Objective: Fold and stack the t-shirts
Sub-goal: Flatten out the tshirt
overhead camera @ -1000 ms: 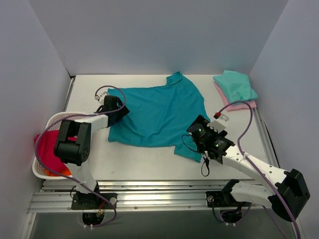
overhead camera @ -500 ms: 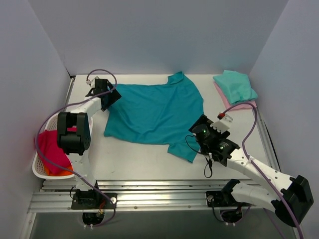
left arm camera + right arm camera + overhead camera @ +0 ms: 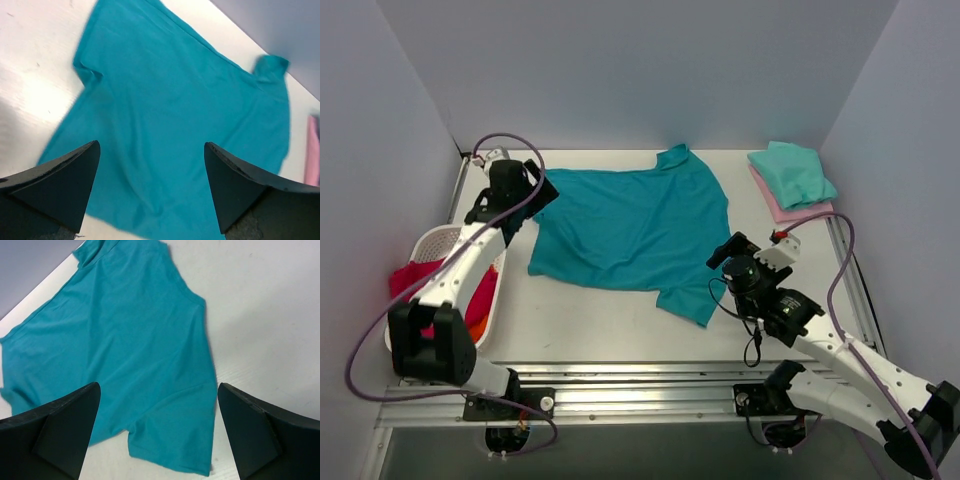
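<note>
Mint-green cloth t-shirt [image 3: 792, 168] folded atop pale pink t-shirt [image 3: 798, 211]; large teal-blue t-shirt [image 3: 635, 225] spread flat, unfolded; left gripper [image 3: 150, 144], right gripper [image 3: 158, 385] gaping, empty

Top external: high up behind the arm bases, tilted down and forward, taking in the whole table [image 3: 580, 330] and the walls.
Left wrist: in close above the teal t-shirt [image 3: 170, 115], peering out between its own fingers [image 3: 60, 185].
Right wrist: same close downward look, from the shirt's other side.
Shared: all three catch the teal t-shirt.
</note>
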`<state>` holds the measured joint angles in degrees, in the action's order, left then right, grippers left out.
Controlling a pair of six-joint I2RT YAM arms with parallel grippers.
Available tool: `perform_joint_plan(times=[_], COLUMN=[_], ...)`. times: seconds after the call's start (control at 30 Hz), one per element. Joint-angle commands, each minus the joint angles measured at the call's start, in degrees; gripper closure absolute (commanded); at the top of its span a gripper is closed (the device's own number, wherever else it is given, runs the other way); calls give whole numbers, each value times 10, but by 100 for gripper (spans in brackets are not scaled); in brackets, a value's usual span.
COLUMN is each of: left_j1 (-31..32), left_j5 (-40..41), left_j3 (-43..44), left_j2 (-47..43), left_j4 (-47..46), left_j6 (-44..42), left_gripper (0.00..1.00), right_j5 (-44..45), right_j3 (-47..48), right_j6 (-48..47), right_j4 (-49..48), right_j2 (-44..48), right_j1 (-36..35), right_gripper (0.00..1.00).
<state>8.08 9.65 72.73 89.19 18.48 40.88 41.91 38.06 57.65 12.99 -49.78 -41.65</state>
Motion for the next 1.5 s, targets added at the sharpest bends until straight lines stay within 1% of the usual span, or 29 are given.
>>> perform_joint_plan(times=[0.0, 0.03, 0.1, 0.13, 0.2, 0.27, 0.37, 0.5, 0.67, 0.87, 0.93, 1.13, 1.33, 1.47], left_j1=[57, 72, 112, 124, 147, 148, 146, 142, 112, 83, 77, 74, 74, 73], left_j5=[22, 26, 50, 60, 97, 111, 124, 138, 143, 152, 150, 152, 145, 167], left_j3=[-99, -157, -208, -251, -289, -331, -351, -347, -328, -305, -300, -304, -315, -326], left_j2=[-120, -138, -186, -201, -237, -255, -236, -181, -112, -52, -45, -68, -122, -159], left_j4=[3, 1, 2, 6, 19, 25, 24, 7, -26, -42, -51, -56, -43, -45], left_j6=[23, 31, 48, 63, 87, 101, 112, 130, 133, 138, 137, 133, 133, 133], left_gripper=[6, 6, 6, 6, 6, 5, 6, 7, 7, 10, 11, 12, 12, 13], right_j5=[-64, -74, -100, -104, -105, -106, -113, -119, -120, -118, -114, -107, -111, -131], right_j3=[-23, -36, -47, -52, -55, -59, -65, -66, -62, -65, -66, -68, -71, -75], right_j6=[-33, -36, -40, -42, -39, -37, -39, -46, -62, -75, -79, -88, -95, -102], right_j4=[-5, -14, -18, -15, -6, 4, -1, -12, -19, -36, -43, -62, -85, -102], right_j2=[43, 54, 81, 88, 102, 108, 108, 102, 99, 84, 75, 50, 24, 10], right_j1=[-3, -4, -5, -6, -6, -7, -7, -6, -5, -4, -3, 4, 16, 30], right_gripper=[0, 0, 0, 0, 0, 0, 0, 0, 0, 0, 0, 0, 0, 0])
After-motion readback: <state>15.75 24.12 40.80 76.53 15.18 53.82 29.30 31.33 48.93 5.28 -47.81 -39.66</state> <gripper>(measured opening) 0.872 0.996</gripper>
